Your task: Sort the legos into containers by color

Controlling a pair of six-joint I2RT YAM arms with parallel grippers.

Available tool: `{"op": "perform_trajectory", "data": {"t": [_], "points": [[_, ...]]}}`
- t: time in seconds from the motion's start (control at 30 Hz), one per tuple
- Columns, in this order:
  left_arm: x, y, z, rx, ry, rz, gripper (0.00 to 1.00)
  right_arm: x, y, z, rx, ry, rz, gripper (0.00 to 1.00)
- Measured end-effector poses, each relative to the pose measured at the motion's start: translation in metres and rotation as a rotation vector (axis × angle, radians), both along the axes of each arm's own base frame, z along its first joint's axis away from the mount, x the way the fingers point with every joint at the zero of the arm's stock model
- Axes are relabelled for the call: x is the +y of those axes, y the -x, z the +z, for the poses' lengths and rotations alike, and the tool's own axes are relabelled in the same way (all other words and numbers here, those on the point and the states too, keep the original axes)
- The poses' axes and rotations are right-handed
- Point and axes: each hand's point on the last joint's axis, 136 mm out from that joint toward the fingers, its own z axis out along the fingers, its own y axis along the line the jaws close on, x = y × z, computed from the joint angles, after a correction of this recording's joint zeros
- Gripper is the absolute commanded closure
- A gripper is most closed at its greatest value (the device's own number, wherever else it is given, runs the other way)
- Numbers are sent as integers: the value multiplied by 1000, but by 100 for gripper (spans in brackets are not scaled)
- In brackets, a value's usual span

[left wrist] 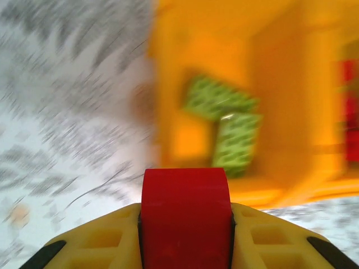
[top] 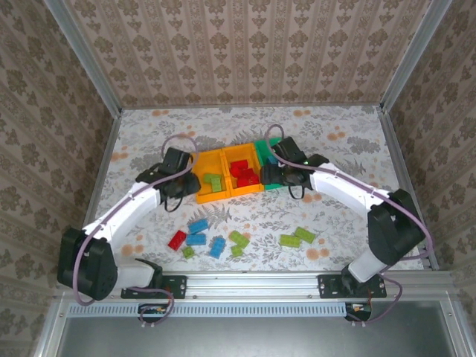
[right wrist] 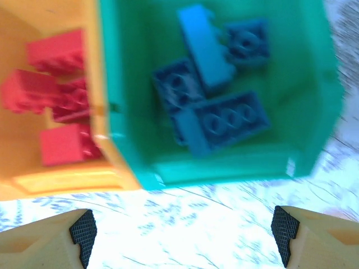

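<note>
Wrist views show a red lego [left wrist: 185,204] pinched in left gripper [left wrist: 185,238]; right gripper [right wrist: 182,235] gapes wide, empty, by blue legos [right wrist: 224,120] in green bin [right wrist: 235,168].

Floral-patterned table [top: 335,216], red lego [left wrist: 185,216], lime legos [left wrist: 224,126] in orange-yellow bin [left wrist: 280,84], blue legos [right wrist: 219,117] in green bin [right wrist: 224,168]

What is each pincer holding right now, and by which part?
Left pincer clamps a red lego by its two opposite sides; right pincer stands open, holding nothing.

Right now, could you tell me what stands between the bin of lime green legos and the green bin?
The orange-yellow bin holding red legos, in the top view.
</note>
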Motion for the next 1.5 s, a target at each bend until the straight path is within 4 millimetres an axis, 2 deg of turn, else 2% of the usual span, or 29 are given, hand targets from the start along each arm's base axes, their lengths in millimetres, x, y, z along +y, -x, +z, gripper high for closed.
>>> {"op": "perform_trajectory", "data": {"t": [0.1, 0.17, 0.3, 0.4, 0.57, 0.67, 0.8, 0.9, 1.03, 1.07, 1.37, 1.5], "points": [[-44, -22, 30, -77, 31, -104, 70, -21, 16, -7, 35, 3, -70, 15], [-73, -35, 37, -96, 38, -172, 70, -29, 28, -12, 61, -6, -112, 15], [-129, -55, 31, -94, 44, -293, 69, -43, 58, -22, 119, -28, -199, 16], [-151, -66, 15, -61, 43, -331, 67, -52, 82, -24, 142, -54, -255, 16], [-159, -79, -14, -3, 15, -332, 61, -48, 113, -26, 193, -70, -284, 15], [-160, -82, -21, 13, 6, -333, 55, -37, 130, -33, 234, -60, -263, 15], [-161, -84, -22, 14, -2, -342, 33, -26, 152, -49, 299, -31, -245, 15], [-161, -84, -22, 10, -10, -348, 22, -23, 165, -60, 334, -9, -250, 15], [-159, -85, -18, -6, -17, -349, 8, -20, 172, -66, 356, -1, -262, 16], [-159, -85, -17, -12, -18, -351, 0, -19, 173, -67, 362, 1, -263, 16], [-150, -82, 4, -66, -13, -337, 0, -9, 189, -81, 414, 44, -217, 15], [-146, -85, 4, -74, -8, -327, 0, -6, 191, -87, 430, 58, -209, 16]]}}
